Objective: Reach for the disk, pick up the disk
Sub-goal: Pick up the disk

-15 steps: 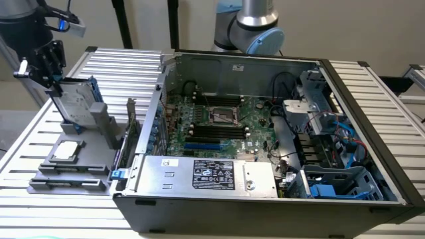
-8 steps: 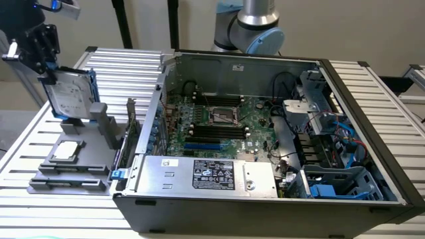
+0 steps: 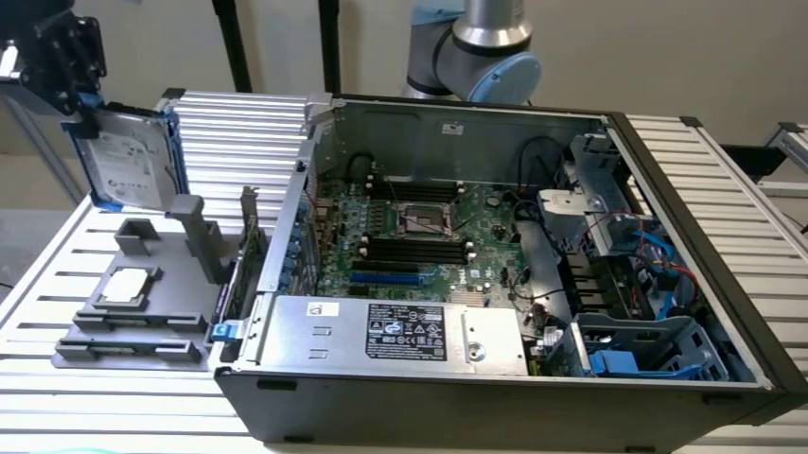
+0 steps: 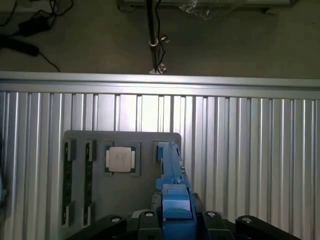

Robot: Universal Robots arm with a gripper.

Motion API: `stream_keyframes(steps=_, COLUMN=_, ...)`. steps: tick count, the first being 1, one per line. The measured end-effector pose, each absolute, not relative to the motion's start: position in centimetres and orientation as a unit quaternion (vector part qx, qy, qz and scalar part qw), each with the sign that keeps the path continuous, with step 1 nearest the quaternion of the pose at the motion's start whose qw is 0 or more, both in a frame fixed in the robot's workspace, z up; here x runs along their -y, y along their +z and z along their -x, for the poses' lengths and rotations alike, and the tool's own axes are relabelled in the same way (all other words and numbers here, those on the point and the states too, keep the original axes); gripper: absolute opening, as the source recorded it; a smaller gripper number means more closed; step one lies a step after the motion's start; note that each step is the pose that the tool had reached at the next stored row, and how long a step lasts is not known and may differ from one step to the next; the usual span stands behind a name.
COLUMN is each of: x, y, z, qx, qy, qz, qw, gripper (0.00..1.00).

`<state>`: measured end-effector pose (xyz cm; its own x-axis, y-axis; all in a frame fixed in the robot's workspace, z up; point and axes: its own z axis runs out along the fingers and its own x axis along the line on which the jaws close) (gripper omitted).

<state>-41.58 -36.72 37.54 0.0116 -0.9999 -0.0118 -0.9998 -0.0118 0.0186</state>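
The disk point(image 3: 129, 159), a silver-grey hard drive with a white label and blue side rails, hangs upright in the air at the exterior view's far left. My gripper point(image 3: 83, 98) is shut on its upper edge and holds it above the grey fixture point(image 3: 139, 322). In the wrist view the disk point(image 4: 172, 175) shows edge-on as a blue rail running out from between the jaws of my gripper point(image 4: 176, 220), over the fixture point(image 4: 150, 165) below.
The grey fixture holds a small square silver chip point(image 3: 127, 284) and has upright posts point(image 3: 200, 232). An open computer case point(image 3: 505, 236) with a motherboard and a large grey metal box point(image 3: 392, 331) stands to the exterior view's right, on a slatted aluminium table point(image 3: 240, 123).
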Motion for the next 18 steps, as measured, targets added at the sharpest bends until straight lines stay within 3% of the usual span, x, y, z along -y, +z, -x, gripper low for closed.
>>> stream_keyframes(steps=18, x=36.7, y=45.5, z=35.1, qx=0.703, qy=-0.014, qz=-0.711, qw=0.000, gripper=0.33)
